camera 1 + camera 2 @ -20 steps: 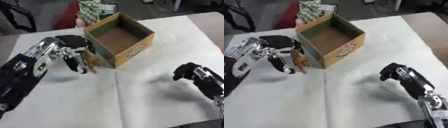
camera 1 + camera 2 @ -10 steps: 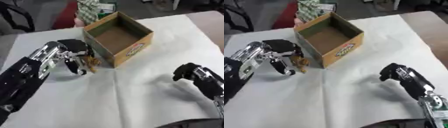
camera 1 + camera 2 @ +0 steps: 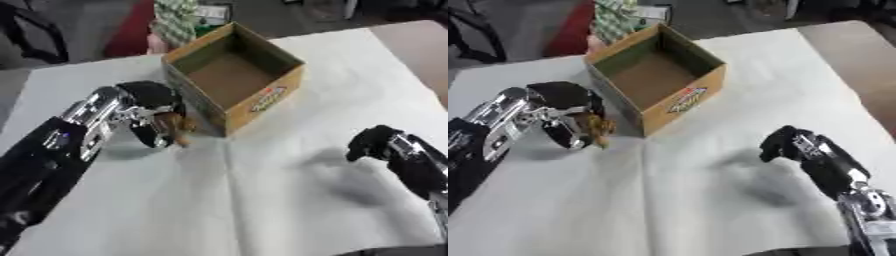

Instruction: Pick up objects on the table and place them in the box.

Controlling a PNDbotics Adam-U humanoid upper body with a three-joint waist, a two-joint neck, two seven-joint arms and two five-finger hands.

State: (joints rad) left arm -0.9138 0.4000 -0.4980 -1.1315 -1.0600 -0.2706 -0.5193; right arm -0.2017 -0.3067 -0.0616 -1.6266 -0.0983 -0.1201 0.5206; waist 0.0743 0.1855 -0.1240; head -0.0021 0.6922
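Observation:
An open cardboard box [image 3: 262,95] stands at the back middle of the white table, and nothing shows on its brown floor. My left hand [image 3: 147,107] hovers just left of the box's near corner, fingers curled round a small brown object [image 3: 174,125]. That object is blurred and partly hidden by the fingers. My right hand [image 3: 785,144] hangs over the table at the right with its fingers curled and nothing in it.
A green-and-white patterned package [image 3: 176,20] and a red shape stand behind the box at the table's far edge. The white cloth [image 3: 262,200] covers the table, with a brown surface past its right corner.
My left hand with the brown object has dropped slightly and stayed beside the box's near corner. The right hand has hardly moved.

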